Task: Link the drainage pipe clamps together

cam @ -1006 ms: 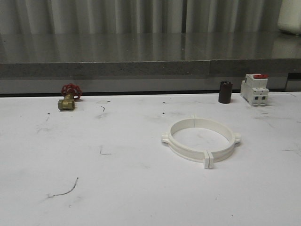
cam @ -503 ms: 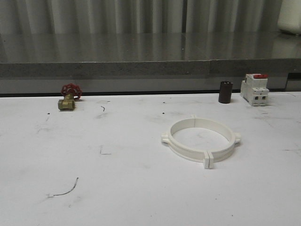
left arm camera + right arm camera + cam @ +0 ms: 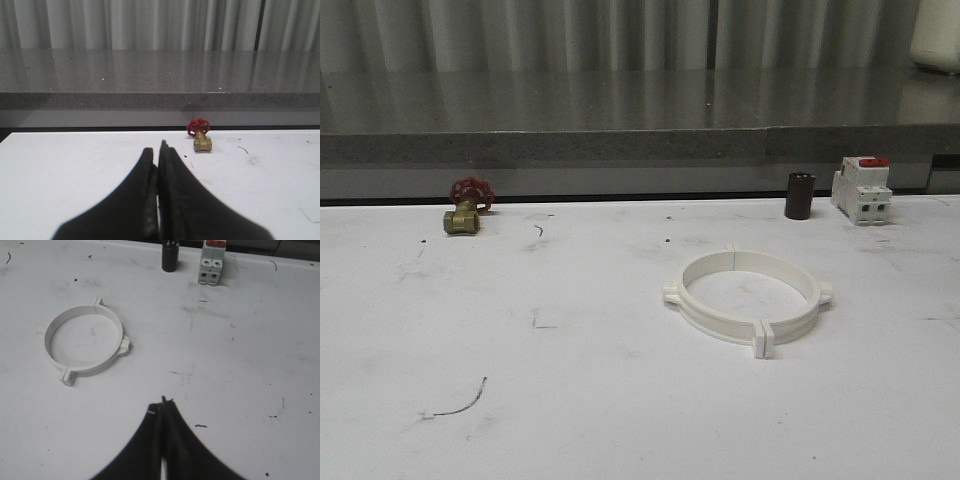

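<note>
The two white drainage pipe clamps (image 3: 748, 297) lie flat on the white table right of centre, their end tabs meeting so that they form one closed ring. In the right wrist view the drainage pipe clamps (image 3: 83, 341) lie well ahead of my right gripper (image 3: 162, 402), which is shut on nothing and clear of them. My left gripper (image 3: 157, 149) is shut and empty over bare table, with the brass valve beyond it.
A brass valve (image 3: 465, 208) with a red handwheel stands at the back left. A dark cylinder (image 3: 799, 195) and a white breaker (image 3: 861, 188) with a red switch stand at the back right. A grey ledge (image 3: 620, 145) runs behind the table.
</note>
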Robot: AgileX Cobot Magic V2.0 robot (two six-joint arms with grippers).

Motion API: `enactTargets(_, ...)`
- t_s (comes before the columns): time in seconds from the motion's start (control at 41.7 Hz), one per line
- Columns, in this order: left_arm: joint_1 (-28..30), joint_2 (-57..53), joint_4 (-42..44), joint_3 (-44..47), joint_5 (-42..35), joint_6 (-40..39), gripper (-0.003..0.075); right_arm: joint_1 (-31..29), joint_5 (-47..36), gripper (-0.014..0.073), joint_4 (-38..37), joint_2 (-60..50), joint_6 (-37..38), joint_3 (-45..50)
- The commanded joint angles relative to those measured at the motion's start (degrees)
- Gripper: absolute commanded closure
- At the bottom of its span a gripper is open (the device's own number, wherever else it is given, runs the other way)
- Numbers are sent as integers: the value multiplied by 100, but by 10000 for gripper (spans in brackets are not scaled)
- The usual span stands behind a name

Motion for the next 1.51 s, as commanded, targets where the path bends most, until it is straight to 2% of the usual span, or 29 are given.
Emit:
enactTargets(0.0,-34,-71,-12,139,-514,7,741,-12,-392,662,-72,-15,-4,-144)
enactTargets(0.671,-34,-71,-12,139,-514,7,741,-12,-392,662,-72,-15,-4,-144)
enactTargets(0.767,-34,-60,-12,139,-514,7,741,-99,-499,662,-116,-421,-9,6)
enactTargets(0.958,-34,-60,-12,139,-514,7,741,-567,-1310,662,-60,-1946,-9,991)
enactTargets(1.198,-34,-60,-12,139,-514,7,741,-616,-2545,662,36,-3520,-9,2451)
enactTargets(1.318,-34,-60,-12,139,-514,7,741,-616,-2950,662,36,-3934,-9,2993)
enactTargets(1.485,-34,-60,-12,139,-514,7,741,-666,-3645,662,36,-3946,-9,3523)
